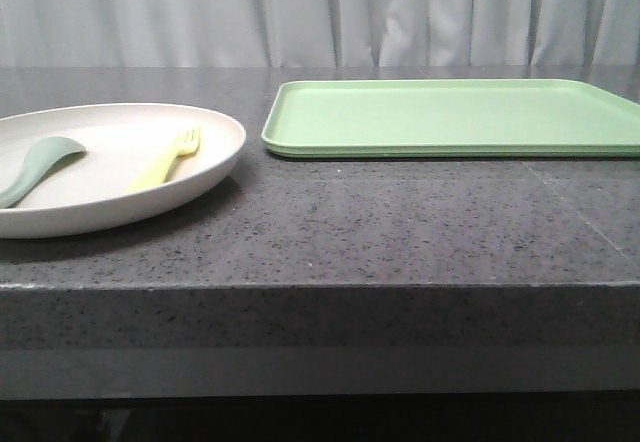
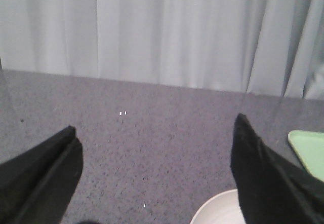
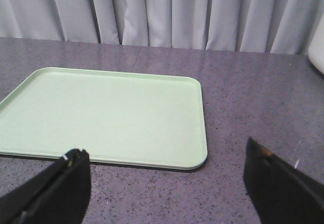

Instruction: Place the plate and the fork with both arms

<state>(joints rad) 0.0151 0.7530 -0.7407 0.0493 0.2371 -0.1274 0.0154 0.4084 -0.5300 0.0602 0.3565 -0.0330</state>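
The cream-white plate (image 1: 215,147) rests on the dark table at the front left. The pale-yellow fork (image 1: 168,161) lies in it, tines pointing away, beside a sage-green spoon (image 1: 38,166). Neither arm shows in the front view. In the left wrist view my left gripper (image 2: 156,133) is open and empty above bare table, with a bit of the plate's rim (image 2: 218,209) near one finger. In the right wrist view my right gripper (image 3: 167,155) is open and empty, just short of the light-green tray (image 3: 104,115).
The flat light-green tray (image 1: 455,115) lies at the back right of the table; its corner also shows in the left wrist view (image 2: 309,150). A grey curtain hangs behind the table. The table's front edge runs across the front view below the plate.
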